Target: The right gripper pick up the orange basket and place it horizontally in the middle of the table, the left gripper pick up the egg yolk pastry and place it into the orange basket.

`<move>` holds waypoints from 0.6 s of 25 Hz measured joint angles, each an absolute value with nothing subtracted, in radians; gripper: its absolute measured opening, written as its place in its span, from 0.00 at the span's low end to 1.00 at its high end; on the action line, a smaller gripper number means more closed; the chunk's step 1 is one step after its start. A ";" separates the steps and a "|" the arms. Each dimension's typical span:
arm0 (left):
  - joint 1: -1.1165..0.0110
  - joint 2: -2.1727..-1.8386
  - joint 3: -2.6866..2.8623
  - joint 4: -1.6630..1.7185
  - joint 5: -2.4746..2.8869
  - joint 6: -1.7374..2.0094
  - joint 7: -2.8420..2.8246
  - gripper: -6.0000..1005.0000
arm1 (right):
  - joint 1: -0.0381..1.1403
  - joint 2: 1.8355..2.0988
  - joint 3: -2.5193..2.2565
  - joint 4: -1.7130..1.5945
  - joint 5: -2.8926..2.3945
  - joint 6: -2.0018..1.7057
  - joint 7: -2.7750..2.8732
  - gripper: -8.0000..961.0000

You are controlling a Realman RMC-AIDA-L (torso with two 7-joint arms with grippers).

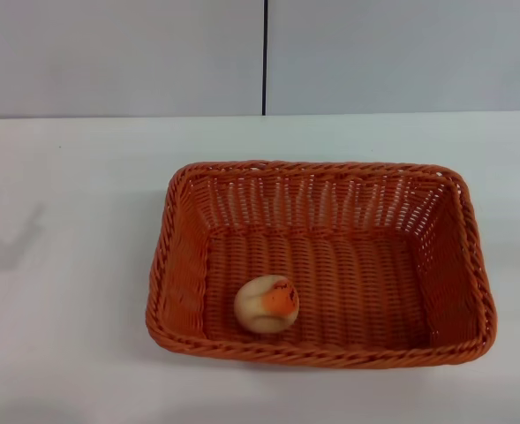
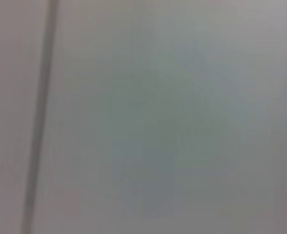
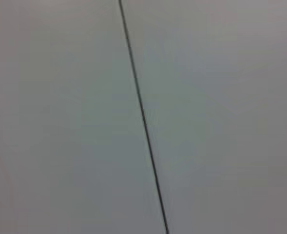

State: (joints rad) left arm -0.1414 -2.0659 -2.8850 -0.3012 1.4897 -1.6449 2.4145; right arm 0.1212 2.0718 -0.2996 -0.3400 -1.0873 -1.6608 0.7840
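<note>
The egg yolk pastry (image 1: 267, 304) lies inside the orange basket (image 1: 167, 265), on the woven floor near the basket's front wall and toward its left end, tipped so that its orange top patch faces up and to the right. The basket sits long side across on the table (image 1: 65, 221), roughly in the middle and a little to the right, with bare white tabletop on every side of it.

Neither the left gripper nor the right gripper appears in the head view. Both wrist views show only a pale wall with a dark seam, so how far either claw is open I cannot tell, but neither has hold of anything.

By the look of it both placements are done, so little is left to go wrong. The pastry is round and rests loose, so a knock to the basket could set it rolling across the floor. An arm coming back down without need could catch the braided rim and drag the basket off its middle spot.
</note>
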 joint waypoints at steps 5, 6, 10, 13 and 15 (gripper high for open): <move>-0.084 -2.065 -2.887 -0.291 1.391 -1.628 2.430 0.80 | 0.153 2.072 -0.288 -0.312 -1.084 -1.611 0.734 0.50; -0.076 -2.065 -2.887 -0.282 1.371 -1.627 2.434 0.80 | 0.159 2.072 -0.288 -0.308 -1.084 -1.609 0.726 0.54; -0.066 -2.066 -2.887 -0.255 1.344 -1.622 2.452 0.80 | 0.175 2.073 -0.288 -0.294 -1.083 -1.612 0.717 0.65; -0.066 -2.066 -2.887 -0.255 1.345 -1.621 2.452 0.80 | 0.176 2.074 -0.287 -0.289 -1.083 -1.617 0.717 0.67; -0.062 -2.063 -2.887 -0.255 1.347 -1.619 2.453 0.80 | 0.176 2.074 -0.287 -0.286 -1.082 -1.618 0.716 0.67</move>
